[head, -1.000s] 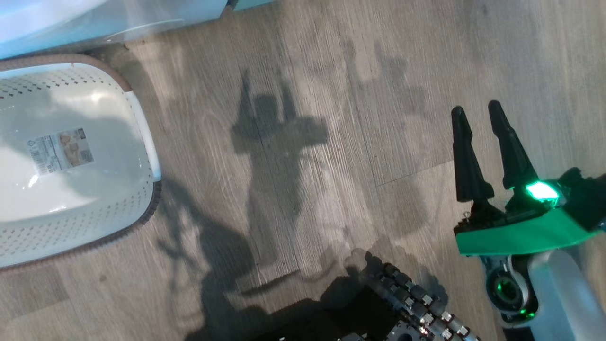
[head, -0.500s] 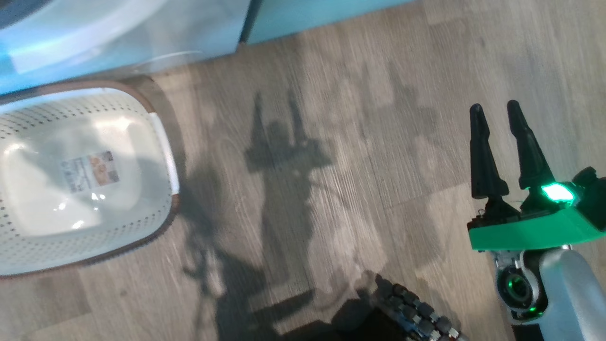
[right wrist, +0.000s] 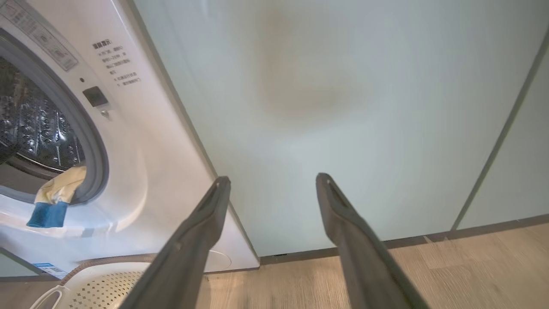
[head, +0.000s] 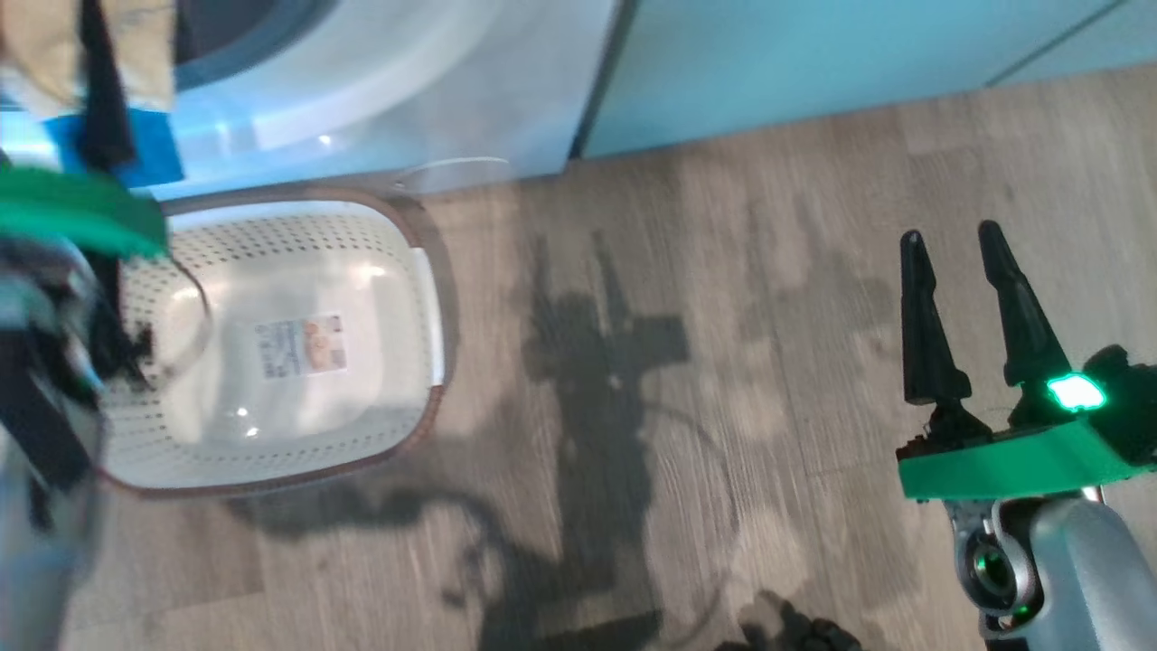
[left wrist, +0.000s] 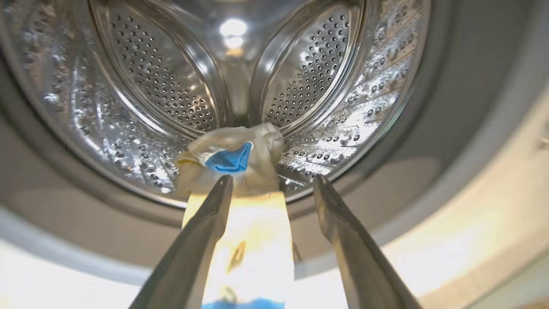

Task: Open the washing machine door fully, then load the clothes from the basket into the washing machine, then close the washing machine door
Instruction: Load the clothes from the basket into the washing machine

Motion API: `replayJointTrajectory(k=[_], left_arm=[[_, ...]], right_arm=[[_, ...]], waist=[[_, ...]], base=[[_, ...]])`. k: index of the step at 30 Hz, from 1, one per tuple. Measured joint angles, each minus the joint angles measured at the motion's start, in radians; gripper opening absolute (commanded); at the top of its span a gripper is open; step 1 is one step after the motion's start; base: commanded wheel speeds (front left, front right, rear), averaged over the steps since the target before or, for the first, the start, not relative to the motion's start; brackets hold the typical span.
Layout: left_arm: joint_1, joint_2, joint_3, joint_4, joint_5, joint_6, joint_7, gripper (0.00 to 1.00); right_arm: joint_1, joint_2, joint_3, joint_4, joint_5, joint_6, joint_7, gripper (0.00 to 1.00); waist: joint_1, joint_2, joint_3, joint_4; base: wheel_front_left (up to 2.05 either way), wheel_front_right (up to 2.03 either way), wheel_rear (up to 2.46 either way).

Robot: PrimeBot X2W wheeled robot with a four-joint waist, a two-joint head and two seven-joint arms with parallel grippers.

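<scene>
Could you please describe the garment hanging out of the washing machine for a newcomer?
Find the white washing machine beside the pale green cabinets. A garment drapes over the lower lip of its round opening. Unlike the cream basket below, it is soft, pale yellow with a blue end.

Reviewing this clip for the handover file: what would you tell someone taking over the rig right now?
Left gripper: open, fingers aimed into the steel drum.
Right gripper: open, holding nothing, above the wooden floor.
Things: the pale yellow and blue fabric clothes lie partly in the drum, one end draped out over the grey-ringed mouth of the big white front-loading washing machine. The small cream perforated plastic basket stands on the floor before it, its visible bottom bare.
Done: mouth open, basket unloaded.
To do: push the hanging end in, close the door.
</scene>
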Motion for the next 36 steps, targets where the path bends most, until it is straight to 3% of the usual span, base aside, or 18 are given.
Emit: replayJointTrajectory(k=[5, 13, 25, 36], left_arm=[[0.283, -0.076, -0.016, -0.249, 0.032, 0.105, -0.022, 1.0], [0.522, -0.176, -0.116, -0.412, 0.077, 0.183, -0.024, 1.0], [0.656, -0.233, -0.156, -0.399, 0.056, 0.202, -0.031, 1.0], [0.689, -0.237, -0.163, -0.394, 0.031, 0.204, -0.032, 1.0]], right_arm=[[0.014, 0.0, 0.004, 0.016, -0.04, 0.0, 0.0, 1.0], [0.06, -0.001, 0.011, 0.052, -0.092, 0.0, 0.0, 1.0], [0.144, -0.001, 0.011, 0.092, -0.117, 0.0, 0.0, 1.0], [0.168, -0.001, 0.025, 0.097, -0.123, 0.0, 0.0, 1.0]], waist=[[0.0001, 0.0, -0.066, 0.058], [0.0, 0.0, -0.159, 0.133], [0.0, 0.0, -0.283, 0.206], [0.0001, 0.0, -0.332, 0.216]], base=[[0.0, 0.0, 0.0], [0.0, 0.0, 0.0], [0.0, 0.0, 0.0], [0.0, 0.0, 0.0]])
